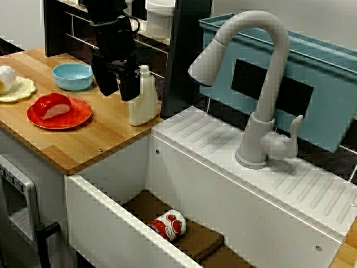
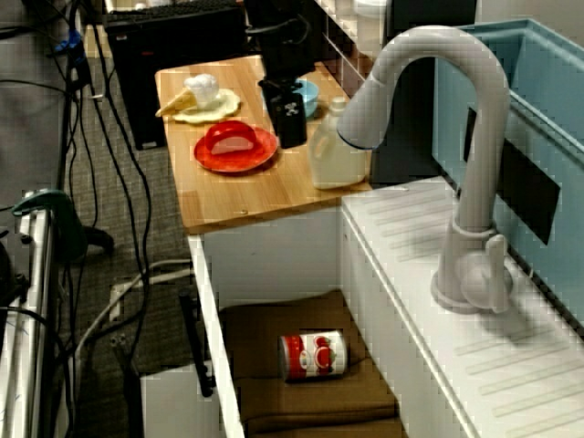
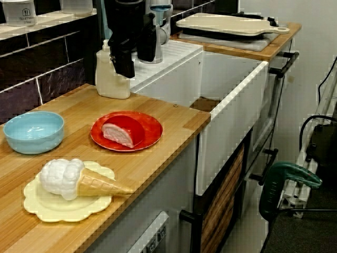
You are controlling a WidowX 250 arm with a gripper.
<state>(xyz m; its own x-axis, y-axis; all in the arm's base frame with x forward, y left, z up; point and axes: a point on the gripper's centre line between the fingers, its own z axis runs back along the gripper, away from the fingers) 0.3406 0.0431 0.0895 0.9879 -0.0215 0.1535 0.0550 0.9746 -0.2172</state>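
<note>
My black gripper (image 1: pixel 117 88) hangs open above the wooden counter (image 1: pixel 100 139), its fingers pointing down with nothing between them. It hovers just left of a cream soap bottle (image 1: pixel 143 98) and behind a red plate (image 1: pixel 62 115) that carries a red-and-white food piece (image 1: pixel 53 106). In the view along the sink the gripper (image 2: pixel 290 123) is between the plate and the bottle. From the counter's end the gripper (image 3: pixel 124 64) overlaps the bottle (image 3: pixel 109 79).
A blue bowl (image 1: pixel 72 76) and an ice cream cone (image 3: pixel 73 179) on a yellow plate (image 3: pixel 47 205) share the counter. A red can (image 2: pixel 313 355) lies on a brown mat in the sink. A grey faucet (image 1: pixel 262 84) stands behind, beside a teal bin (image 1: pixel 323 84).
</note>
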